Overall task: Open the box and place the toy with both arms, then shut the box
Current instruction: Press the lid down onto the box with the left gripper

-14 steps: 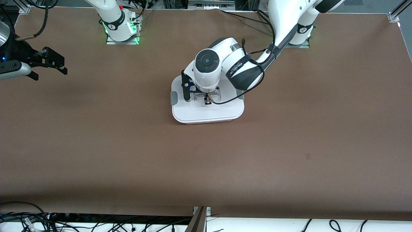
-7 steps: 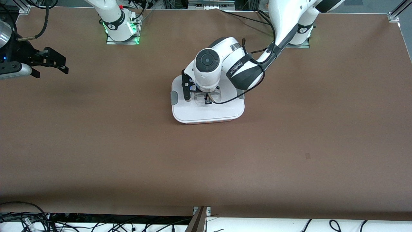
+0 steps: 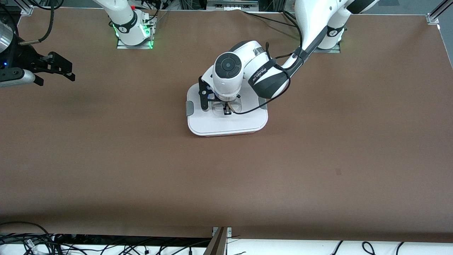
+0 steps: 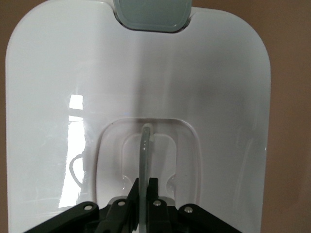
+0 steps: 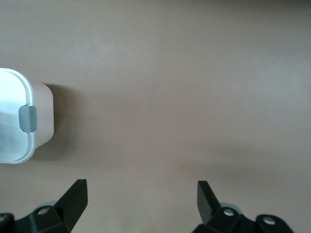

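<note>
The box (image 3: 226, 124) stands mid-table with its white lid on and a grey clip (image 3: 189, 108) on each side. My left gripper (image 3: 227, 110) is down in the lid's recessed centre, shut on the thin upright handle (image 4: 144, 145); in the left wrist view the gripper (image 4: 146, 183) has its fingers pinching that handle. My right gripper (image 3: 56, 78) waits in the air, open and empty, over the right arm's end of the table. The right wrist view shows it (image 5: 142, 191) over bare table, with the box's corner (image 5: 14, 121) and its pinkish base apart from it. The toy is out of view.
The brown table (image 3: 247, 184) stretches wide around the box. The arm bases (image 3: 132, 33) stand along the edge farthest from the front camera. Cables lie off the table's near edge.
The box lid with my left gripper has shifted slightly toward the right arm's end of the table. My right gripper stayed almost still.
</note>
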Controlling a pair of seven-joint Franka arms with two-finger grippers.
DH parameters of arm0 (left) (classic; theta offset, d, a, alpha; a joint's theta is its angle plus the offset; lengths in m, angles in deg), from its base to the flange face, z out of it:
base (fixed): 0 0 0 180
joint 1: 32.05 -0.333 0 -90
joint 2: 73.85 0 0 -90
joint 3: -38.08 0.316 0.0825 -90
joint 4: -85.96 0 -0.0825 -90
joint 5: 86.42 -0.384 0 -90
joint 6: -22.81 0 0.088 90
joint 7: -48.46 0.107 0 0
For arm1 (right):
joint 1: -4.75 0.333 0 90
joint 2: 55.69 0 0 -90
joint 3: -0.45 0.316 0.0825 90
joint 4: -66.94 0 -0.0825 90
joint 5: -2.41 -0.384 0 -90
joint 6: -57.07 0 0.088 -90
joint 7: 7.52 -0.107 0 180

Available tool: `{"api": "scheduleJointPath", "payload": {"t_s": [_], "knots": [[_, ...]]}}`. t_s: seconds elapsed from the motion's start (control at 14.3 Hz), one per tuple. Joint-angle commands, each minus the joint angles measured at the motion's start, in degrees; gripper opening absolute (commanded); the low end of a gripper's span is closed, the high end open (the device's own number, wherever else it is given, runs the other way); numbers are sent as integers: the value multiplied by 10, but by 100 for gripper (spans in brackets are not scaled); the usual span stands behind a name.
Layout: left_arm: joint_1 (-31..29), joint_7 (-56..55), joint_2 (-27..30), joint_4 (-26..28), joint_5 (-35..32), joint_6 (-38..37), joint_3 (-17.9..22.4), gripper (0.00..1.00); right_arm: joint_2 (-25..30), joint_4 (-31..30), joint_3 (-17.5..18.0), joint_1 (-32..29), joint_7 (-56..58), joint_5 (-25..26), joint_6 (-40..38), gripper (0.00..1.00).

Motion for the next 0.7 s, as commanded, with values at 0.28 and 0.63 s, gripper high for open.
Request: {"api": "scheduleJointPath", "payload": {"t_s": [0.28,0.63], "knots": [[-4,4,25,50,-3,10,-15,0,6,5,5,-2,0,12,-9,100],[-10,8,16,51,-13,20,-11,0,3,6,5,0,8,14,-8,100]]}}
